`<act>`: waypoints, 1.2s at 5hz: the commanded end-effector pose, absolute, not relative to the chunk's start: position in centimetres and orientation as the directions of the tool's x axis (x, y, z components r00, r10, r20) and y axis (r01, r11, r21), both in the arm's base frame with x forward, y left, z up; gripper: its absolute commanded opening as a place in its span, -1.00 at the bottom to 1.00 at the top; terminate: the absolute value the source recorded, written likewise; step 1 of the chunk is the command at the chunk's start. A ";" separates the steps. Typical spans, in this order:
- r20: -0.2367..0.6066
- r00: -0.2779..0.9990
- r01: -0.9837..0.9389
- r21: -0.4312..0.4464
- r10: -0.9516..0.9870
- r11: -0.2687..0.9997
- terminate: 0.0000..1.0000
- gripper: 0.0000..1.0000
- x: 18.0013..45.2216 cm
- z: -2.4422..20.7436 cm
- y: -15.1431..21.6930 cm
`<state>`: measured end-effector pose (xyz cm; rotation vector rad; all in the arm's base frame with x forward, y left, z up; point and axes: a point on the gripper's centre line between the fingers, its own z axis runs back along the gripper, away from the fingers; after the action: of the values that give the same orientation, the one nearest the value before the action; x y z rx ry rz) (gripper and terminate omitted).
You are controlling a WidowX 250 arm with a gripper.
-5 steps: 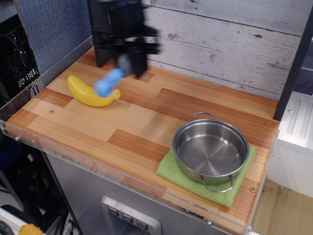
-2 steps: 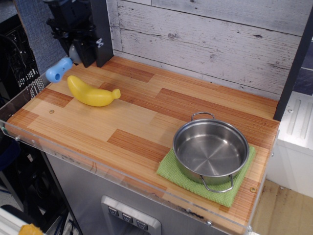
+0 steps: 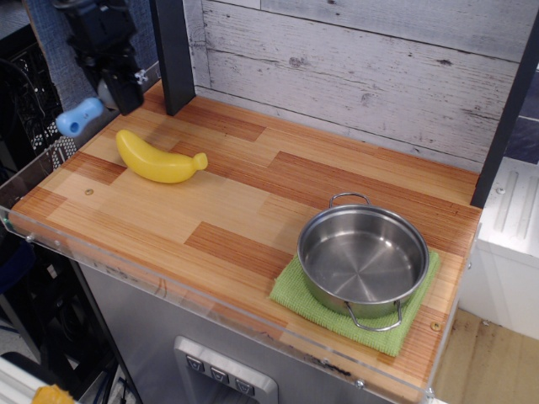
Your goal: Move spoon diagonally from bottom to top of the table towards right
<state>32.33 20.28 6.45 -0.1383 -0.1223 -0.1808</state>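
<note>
The spoon (image 3: 78,115) shows its light-blue handle, hanging in the air over the far left corner of the table (image 3: 227,202). Its light-grey end shows between the jaws. My gripper (image 3: 112,91) is shut on the spoon's bowl end and holds it above the table's left edge, up and to the left of the yellow banana (image 3: 158,160).
A steel pot (image 3: 364,257) stands on a green cloth (image 3: 295,290) at the front right. A dark post (image 3: 173,55) rises at the back left. A plank wall runs along the back. A clear acrylic edge lines the front and left sides.
My gripper has carried the spoon to the left, from over the banana to beyond the table's far left corner. The banana and pot have not moved.
</note>
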 end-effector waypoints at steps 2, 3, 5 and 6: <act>0.135 0.989 -0.088 0.211 0.060 0.973 -1.00 -1.00 30.3 9.4 17.4; 0.116 0.990 -0.108 0.210 0.085 0.972 -1.00 -1.00 29.9 7.7 16.8; 0.113 0.991 -0.071 0.000 0.070 0.997 -1.00 -1.00 28.9 4.3 16.5; 0.121 0.991 -0.040 -0.084 0.050 0.996 -1.00 -1.00 28.3 3.3 16.2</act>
<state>27.84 16.03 2.04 -0.1030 -0.1013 0.0464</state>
